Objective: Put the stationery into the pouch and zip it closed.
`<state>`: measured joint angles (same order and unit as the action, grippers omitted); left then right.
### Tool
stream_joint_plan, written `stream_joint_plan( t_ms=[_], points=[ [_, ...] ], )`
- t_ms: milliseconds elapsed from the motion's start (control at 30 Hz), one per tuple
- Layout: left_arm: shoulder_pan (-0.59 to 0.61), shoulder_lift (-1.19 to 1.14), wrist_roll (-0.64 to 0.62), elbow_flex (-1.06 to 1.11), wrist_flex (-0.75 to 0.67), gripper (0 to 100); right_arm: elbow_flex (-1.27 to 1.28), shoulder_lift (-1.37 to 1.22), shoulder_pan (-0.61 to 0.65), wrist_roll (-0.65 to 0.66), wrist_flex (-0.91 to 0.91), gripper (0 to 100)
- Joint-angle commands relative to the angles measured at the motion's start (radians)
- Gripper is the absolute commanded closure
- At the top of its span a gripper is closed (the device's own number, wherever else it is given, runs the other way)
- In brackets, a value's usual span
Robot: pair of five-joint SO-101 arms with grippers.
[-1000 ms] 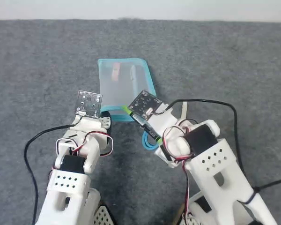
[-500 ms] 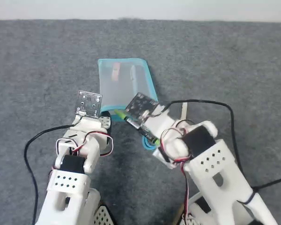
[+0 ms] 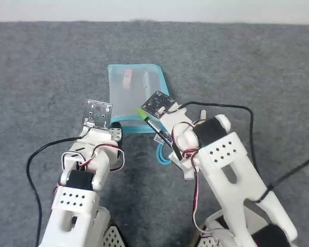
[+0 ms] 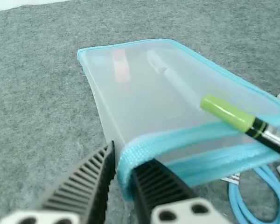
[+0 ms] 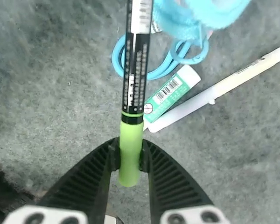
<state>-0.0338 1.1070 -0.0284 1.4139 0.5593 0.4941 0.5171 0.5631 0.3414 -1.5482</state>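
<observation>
The translucent pouch (image 3: pixel 133 98) with a teal zip edge lies on the grey carpet with its near end lifted, holding a pink item (image 3: pixel 126 78) and a white pen (image 3: pixel 146 80). My left gripper (image 3: pixel 117 130) is shut on the pouch's near corner; its jaws pinch the teal zip band (image 4: pixel 127 161) of the pouch (image 4: pixel 144 93). My right gripper (image 5: pixel 129 156) is shut on the green end of a black pen (image 5: pixel 134 70). The pen (image 3: pixel 155 127) slants toward the pouch, its green cap (image 4: pixel 226 113) over the pouch's near right edge.
A blue cord loop (image 5: pixel 151 63), a white-and-green stick (image 5: pixel 173 92) and a white pen (image 5: pixel 224 84) lie on the carpet beside the pouch's right corner. The cord (image 3: pixel 162 154) sits under my right arm. Open carpet lies left of and beyond the pouch.
The right arm swung the pen's green cap left along the pouch's near edge, then back right and a little farther over the pouch. The left arm and pouch stayed put.
</observation>
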Motion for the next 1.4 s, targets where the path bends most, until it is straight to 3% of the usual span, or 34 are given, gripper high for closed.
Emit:
stream_joint_plan(
  t_ms=[0, 267, 600, 867, 1100, 1367],
  points=[
    [0.0, 0.005, 0.002, -0.016, -0.023, 99, -0.017, 0.151, 0.041, 0.051, -0.038, 99.1],
    [-0.002, 0.005, 0.002, -0.016, -0.026, 99, 0.189, 0.283, 0.054, 0.112, -0.061, 99.1],
    [-0.002, 0.005, 0.002, -0.016, -0.026, 99, 0.087, 0.127, 0.053, 0.077, -0.024, 99.1],
    [-0.002, 0.005, 0.002, -0.016, -0.026, 99, -0.259, -0.231, 0.051, -0.051, -0.061, 99.1],
    [-0.002, 0.005, 0.002, -0.016, -0.026, 99, -0.766, -0.587, 0.051, -0.121, -0.242, 98.7],
    [-0.003, 0.005, 0.003, -0.016, -0.026, 99, -1.108, -0.831, 0.058, -0.233, -0.246, 93.9]
  ],
)
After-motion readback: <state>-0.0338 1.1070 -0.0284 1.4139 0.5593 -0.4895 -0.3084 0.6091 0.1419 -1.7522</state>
